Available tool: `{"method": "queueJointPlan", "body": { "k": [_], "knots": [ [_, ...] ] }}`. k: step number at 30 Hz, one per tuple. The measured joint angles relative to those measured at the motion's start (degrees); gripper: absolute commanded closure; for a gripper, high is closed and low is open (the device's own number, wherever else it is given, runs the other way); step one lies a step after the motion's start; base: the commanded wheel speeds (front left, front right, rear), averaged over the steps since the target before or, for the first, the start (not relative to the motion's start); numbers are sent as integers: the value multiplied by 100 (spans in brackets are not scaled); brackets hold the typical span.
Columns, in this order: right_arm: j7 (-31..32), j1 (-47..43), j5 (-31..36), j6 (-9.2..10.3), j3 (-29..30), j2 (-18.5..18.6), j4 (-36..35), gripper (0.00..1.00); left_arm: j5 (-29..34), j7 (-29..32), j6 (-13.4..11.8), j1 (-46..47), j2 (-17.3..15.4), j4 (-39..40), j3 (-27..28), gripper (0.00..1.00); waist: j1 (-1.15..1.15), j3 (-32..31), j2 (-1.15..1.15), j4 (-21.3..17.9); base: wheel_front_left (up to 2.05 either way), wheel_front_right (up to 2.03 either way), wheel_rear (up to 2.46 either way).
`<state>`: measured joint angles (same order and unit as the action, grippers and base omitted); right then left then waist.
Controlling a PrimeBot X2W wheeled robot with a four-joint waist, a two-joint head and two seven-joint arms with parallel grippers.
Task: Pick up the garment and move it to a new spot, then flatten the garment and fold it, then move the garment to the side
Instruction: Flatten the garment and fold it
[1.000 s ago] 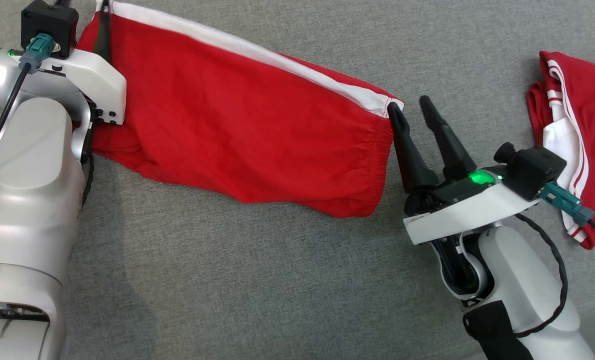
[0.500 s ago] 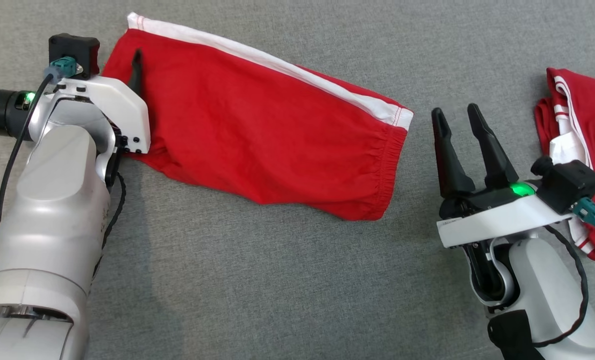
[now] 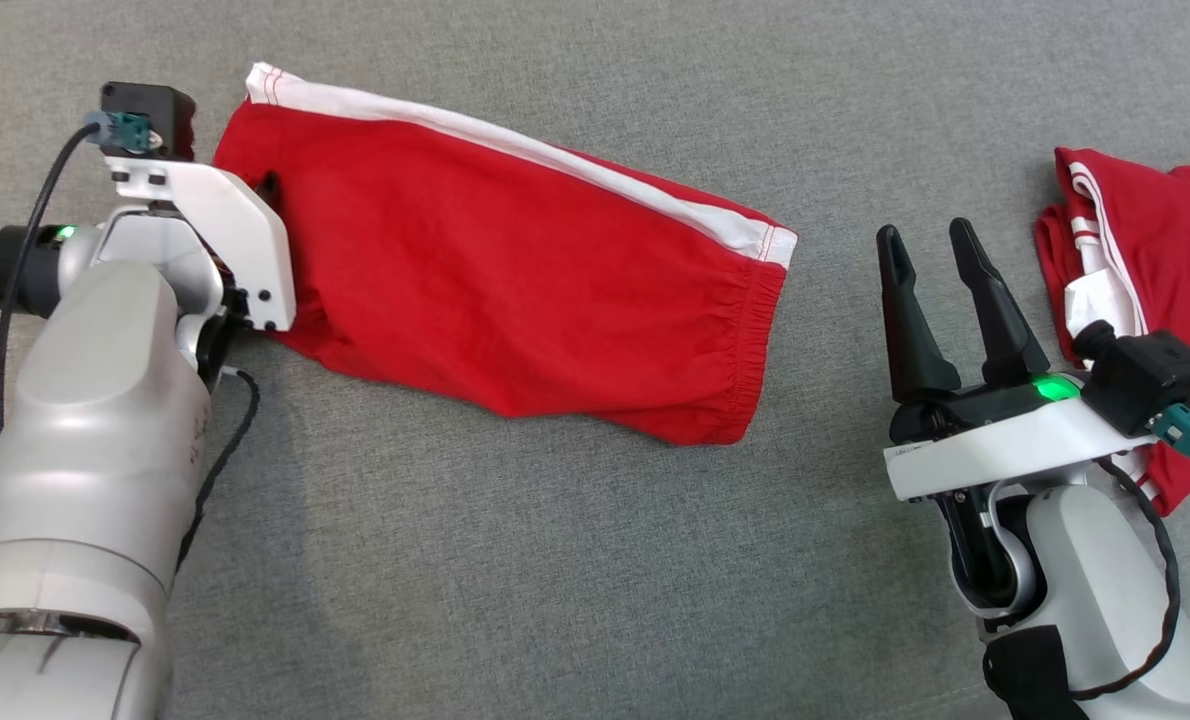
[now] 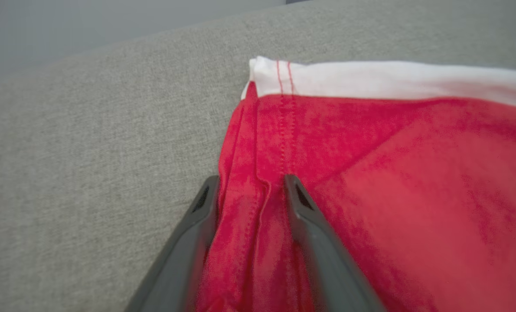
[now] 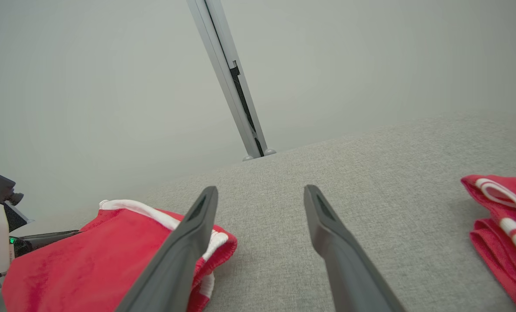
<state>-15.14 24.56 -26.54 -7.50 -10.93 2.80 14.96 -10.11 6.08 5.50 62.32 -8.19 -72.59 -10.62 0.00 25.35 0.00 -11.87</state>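
Note:
The garment (image 3: 515, 290) is a pair of red shorts with a white side stripe, lying folded flat on the grey cloth surface. My left gripper (image 3: 267, 190) sits at its left end, mostly hidden behind the wrist housing. In the left wrist view the left gripper (image 4: 250, 180) is open, and the garment (image 4: 392, 182) has its stitched red hem lying loose between the spread fingers. My right gripper (image 3: 925, 235) stands open and empty a short way right of the elastic waistband. The right wrist view shows the right gripper (image 5: 260, 190) over bare grey cloth, with the garment (image 5: 102, 255) at lower left.
A second red garment (image 3: 1145, 260) with white stripes lies bunched at the right edge, just beyond my right wrist, and shows as the second garment (image 5: 505, 203) in the right wrist view. A pale wall with a grey metal post (image 5: 234, 86) rises behind the surface.
The right gripper has drawn away to the right from the waistband corner it was touching. The left gripper has pulled back toward the garment's left edge. The head camera has also shifted.

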Motion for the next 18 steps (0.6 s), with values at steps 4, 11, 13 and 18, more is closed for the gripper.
{"method": "queueJointPlan", "body": {
  "k": [4, 11, 13, 18],
  "knots": [
    [0, -59, 65, 0, 74, -2, 38, 0, -59, 100, 60, -126, 53, 9, -29, 100, 0, -93, 0, 30, 0, 0, 0],
    [0, -305, 230, 1, 174, -2, 203, 0, -309, -162, 121, -710, 151, -3, 53, 100, 0, -470, 0, 231, 0, 0, 0],
    [0, -383, 276, 0, 218, -3, 255, 0, -398, -278, 126, -910, 192, -13, 82, 100, 0, -602, 0, 311, 0, 0, 0],
    [0, -558, 368, 0, 321, -2, 372, 0, -545, -494, 134, -1421, 288, -33, 133, 100, 0, -949, 0, 506, 0, 0, 0]
  ]
}}
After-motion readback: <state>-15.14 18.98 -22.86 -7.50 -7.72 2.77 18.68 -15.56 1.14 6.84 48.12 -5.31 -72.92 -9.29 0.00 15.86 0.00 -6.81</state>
